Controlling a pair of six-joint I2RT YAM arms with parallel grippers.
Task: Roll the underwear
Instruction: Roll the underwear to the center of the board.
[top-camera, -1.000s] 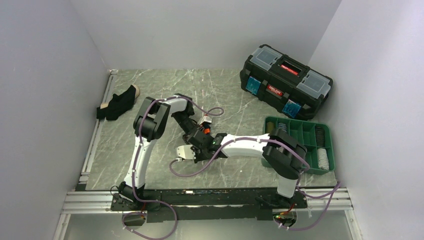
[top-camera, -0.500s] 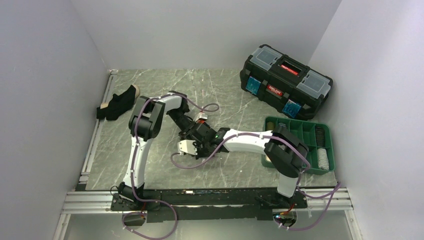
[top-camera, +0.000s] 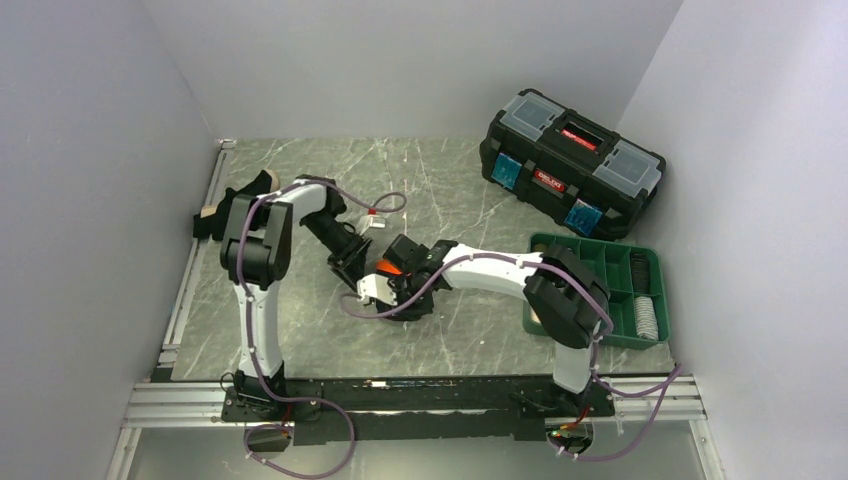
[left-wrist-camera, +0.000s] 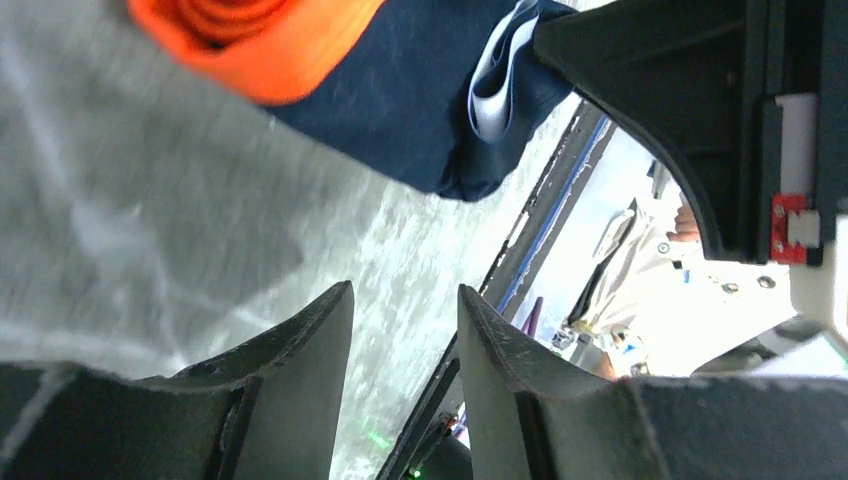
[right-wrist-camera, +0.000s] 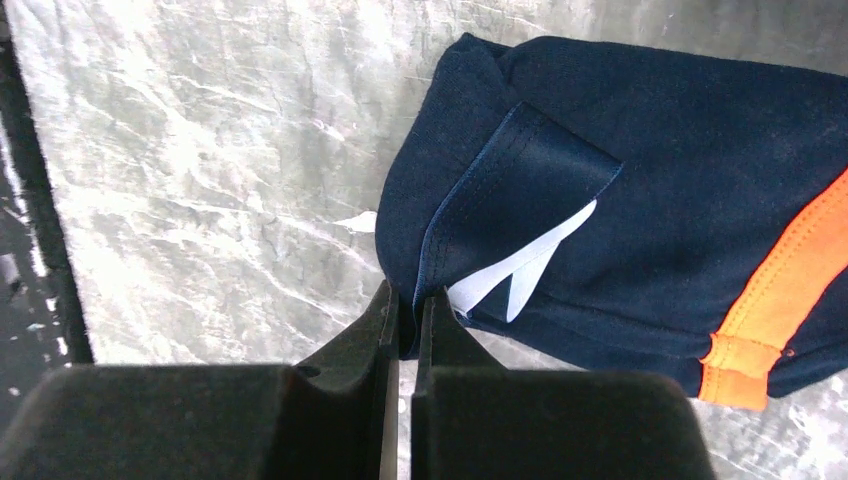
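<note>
The dark navy underwear (right-wrist-camera: 680, 170) with an orange band and a white label lies bunched on the marble table; in the top view it (top-camera: 385, 267) sits between the two grippers. My right gripper (right-wrist-camera: 408, 322) is shut on its folded navy edge, and shows in the top view (top-camera: 392, 297). My left gripper (left-wrist-camera: 405, 300) is open and empty, just off the cloth, and shows in the top view (top-camera: 352, 266) to the garment's left. The black underwear with a tan band (top-camera: 232, 208) lies at the far left, partly behind my left arm.
A green compartment tray (top-camera: 598, 243) at the right holds rolled striped cloth (top-camera: 648, 318). A black toolbox with a red latch (top-camera: 570, 160) stands at the back right. A metal rail (top-camera: 190, 280) runs along the table's left edge.
My left arm has swung to the left and its gripper has come off the navy underwear. My right gripper has stayed nearly in place with the cloth in it.
</note>
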